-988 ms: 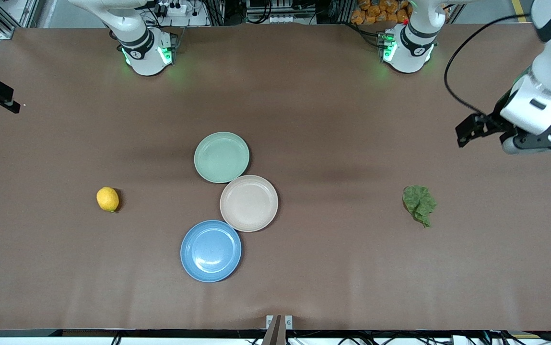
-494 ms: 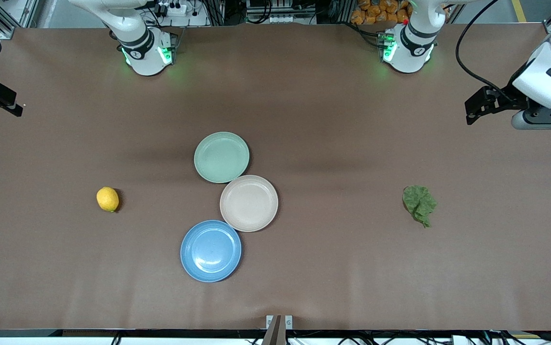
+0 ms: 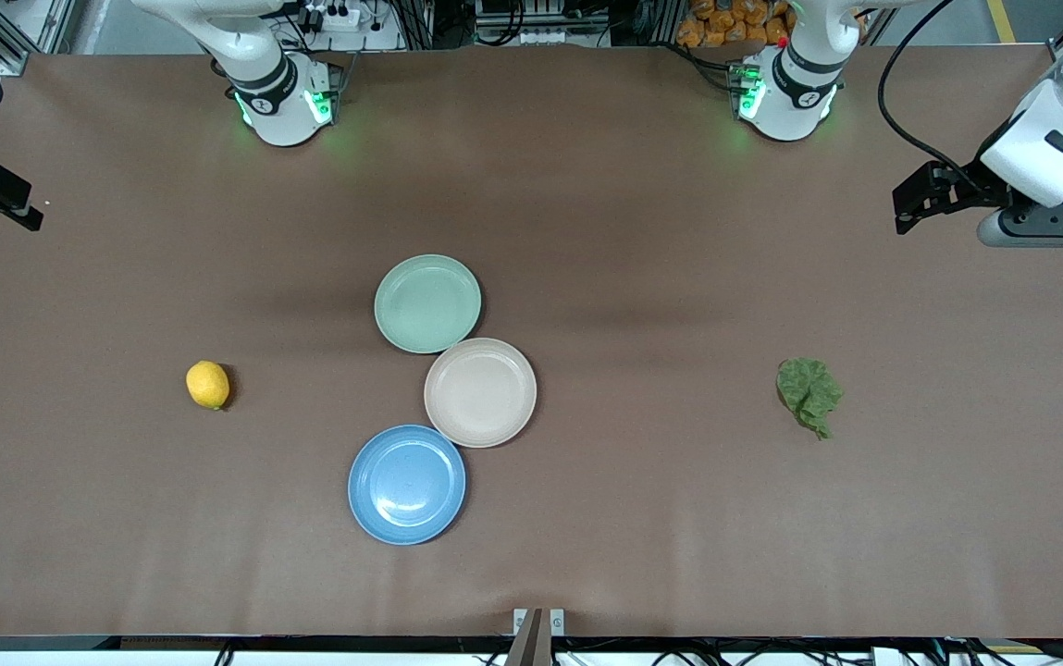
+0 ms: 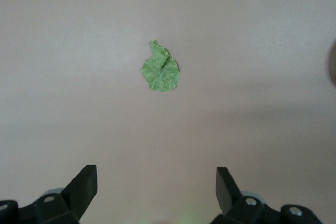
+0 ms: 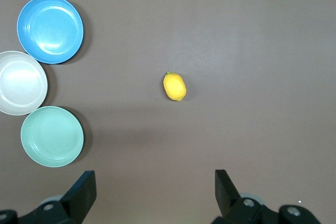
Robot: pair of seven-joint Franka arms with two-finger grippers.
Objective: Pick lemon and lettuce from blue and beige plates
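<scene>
Front view: the lemon (image 3: 207,385) and lettuce (image 3: 809,396) lie on the counter (image 3: 642,518); the left hand (image 4: 156,188) and right hand (image 5: 155,190) are released, holding nothing.

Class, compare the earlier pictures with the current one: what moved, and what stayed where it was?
The left gripper, open and empty, drew back toward the left arm's end of the table, away from the lettuce. Nothing was grasped or released. The lemon, lettuce, three plates and the open right gripper stayed put.

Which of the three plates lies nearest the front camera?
The blue plate. It sits lowest in the front view, with the beige plate farther back and the mint-green plate farthest. All three are empty.
</scene>
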